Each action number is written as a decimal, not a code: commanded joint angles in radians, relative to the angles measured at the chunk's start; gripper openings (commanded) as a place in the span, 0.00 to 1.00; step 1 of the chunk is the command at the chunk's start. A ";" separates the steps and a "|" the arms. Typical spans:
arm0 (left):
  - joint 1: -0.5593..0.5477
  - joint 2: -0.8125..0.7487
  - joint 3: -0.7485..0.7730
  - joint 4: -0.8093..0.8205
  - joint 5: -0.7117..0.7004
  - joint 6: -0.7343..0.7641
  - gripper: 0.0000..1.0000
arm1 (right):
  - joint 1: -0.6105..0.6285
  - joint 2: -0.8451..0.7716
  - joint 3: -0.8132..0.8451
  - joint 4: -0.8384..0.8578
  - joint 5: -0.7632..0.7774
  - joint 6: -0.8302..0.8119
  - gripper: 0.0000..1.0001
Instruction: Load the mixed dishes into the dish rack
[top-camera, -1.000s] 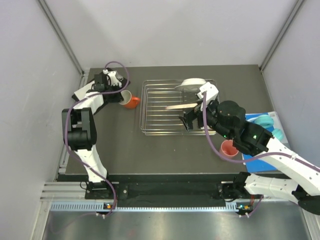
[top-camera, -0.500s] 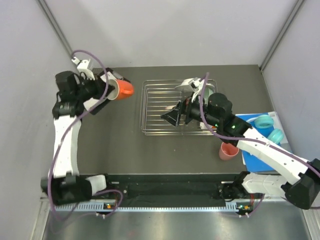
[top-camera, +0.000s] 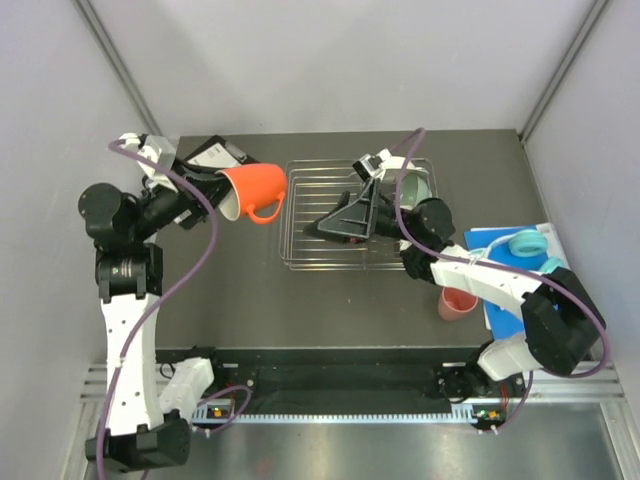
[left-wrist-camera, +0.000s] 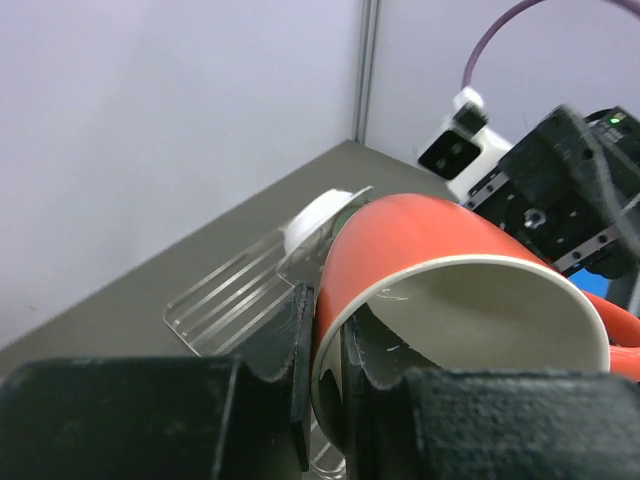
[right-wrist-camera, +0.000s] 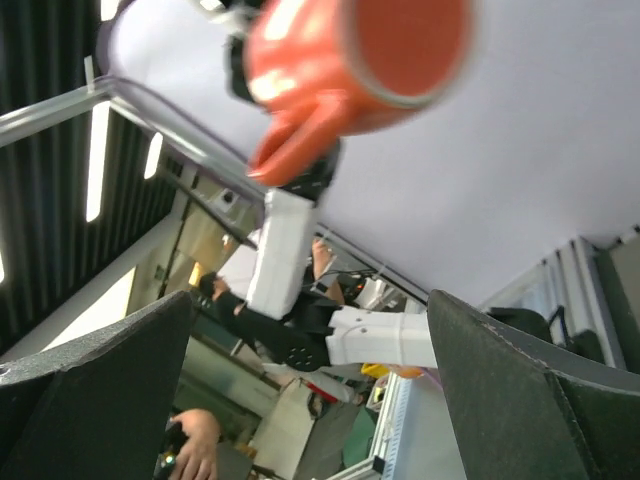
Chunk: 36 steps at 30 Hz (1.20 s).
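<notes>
My left gripper is shut on the rim of the orange handled mug, one finger inside and one outside, and holds it tipped on its side in the air just left of the dish rack. The left wrist view shows the mug clamped in the gripper, with the rack below. My right gripper is open and empty, raised over the rack and pointing left; its wrist view sees the mug. A pale green bowl sits at the rack's back right. The salmon-pink cup stands at the right.
A blue booklet with turquoise rings lies at the right edge of the table. Grey walls close the back and both sides. The right arm reaches across the rack.
The left arm has lifted the mug from the table's back left and carried it toward the rack. The right gripper has risen and swung left over the rack.
</notes>
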 joint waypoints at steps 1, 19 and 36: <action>0.002 0.007 -0.018 0.182 0.026 -0.137 0.00 | -0.015 -0.026 0.022 0.277 -0.040 0.090 1.00; -0.300 0.011 -0.056 0.058 -0.205 0.121 0.00 | 0.085 0.126 0.103 0.270 0.132 0.148 1.00; -0.312 -0.004 -0.180 0.036 -0.219 0.312 0.00 | 0.103 0.236 0.132 0.500 0.145 0.320 0.25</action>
